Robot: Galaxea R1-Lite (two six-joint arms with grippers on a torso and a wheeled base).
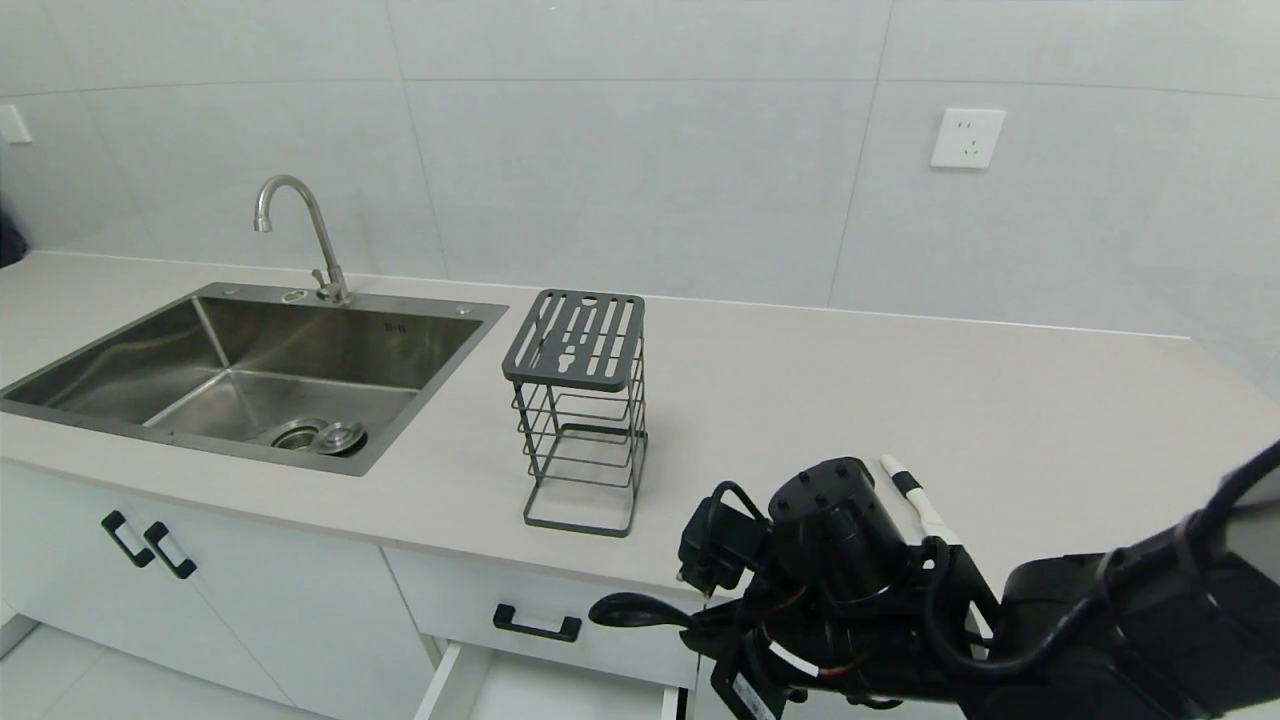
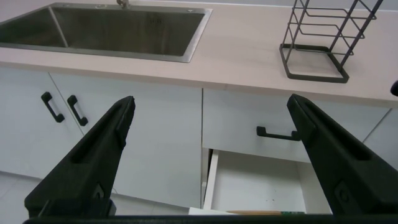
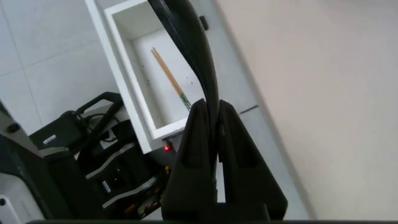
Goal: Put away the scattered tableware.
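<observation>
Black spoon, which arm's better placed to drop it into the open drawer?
Right. Its claw is shut on the black spoon, close by the open drawer where chopsticks lie. The left claw is open and empty, facing the cabinets.

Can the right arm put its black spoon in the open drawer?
Probably yes: the right gripper holds the black spoon above the open drawer, with nothing between.

Kitchen, steel sink (image 1: 330, 345) (curved tap (image 1: 322, 245)), tiled wall (image 1: 640, 150)
</observation>
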